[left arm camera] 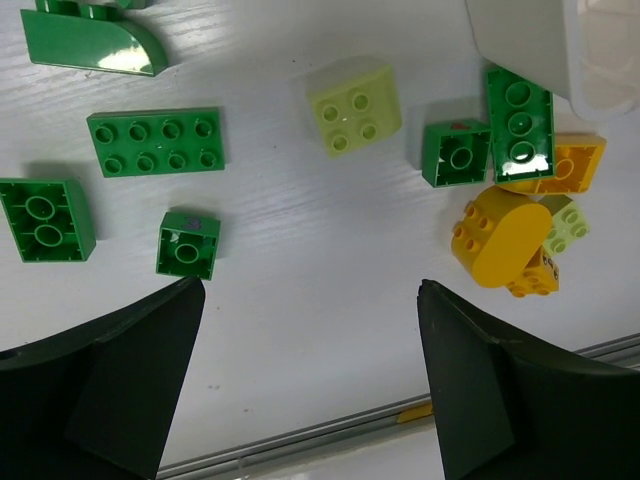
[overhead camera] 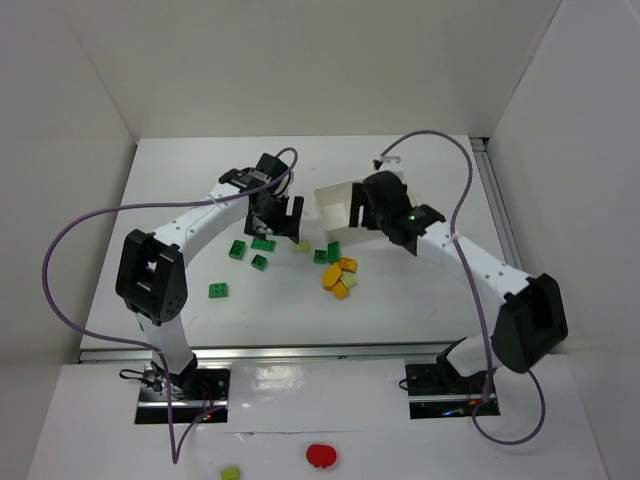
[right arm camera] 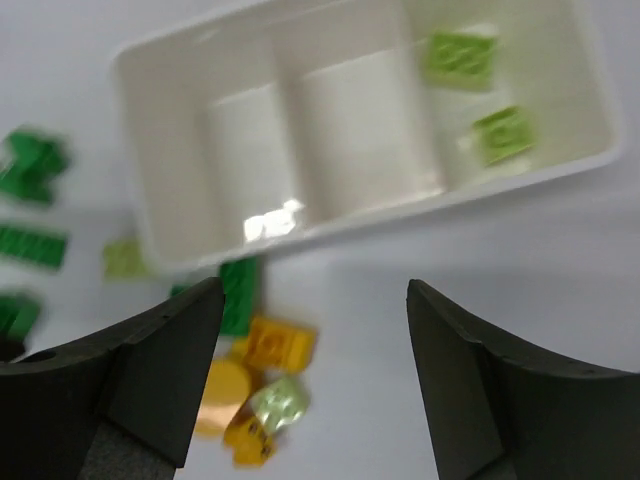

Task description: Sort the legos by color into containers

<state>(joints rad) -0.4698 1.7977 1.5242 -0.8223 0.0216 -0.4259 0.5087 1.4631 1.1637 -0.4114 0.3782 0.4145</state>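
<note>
The white tray (right arm camera: 370,215) has three compartments; its right one holds two pale yellow-green legos (right arm camera: 460,55). My right gripper (right arm camera: 315,285) hangs open just in front of the tray (overhead camera: 335,205), with nothing between its fingers. An orange pile (right arm camera: 262,350) lies below it, by a dark green brick (right arm camera: 238,295). My left gripper (left arm camera: 310,288) is open above bare table. Ahead of it lie dark green legos (left arm camera: 156,141), a pale yellow-green brick (left arm camera: 354,105) and the orange pile (left arm camera: 500,238). From above, the green bricks (overhead camera: 259,262) sit left of the orange ones (overhead camera: 340,278).
One green brick (overhead camera: 218,290) lies apart, nearer the left arm's base. A metal rail (overhead camera: 300,352) marks the table's front edge. On the ledge beyond it sit a red round object (overhead camera: 321,456) and a pale yellow-green piece (overhead camera: 230,472). White walls enclose the table.
</note>
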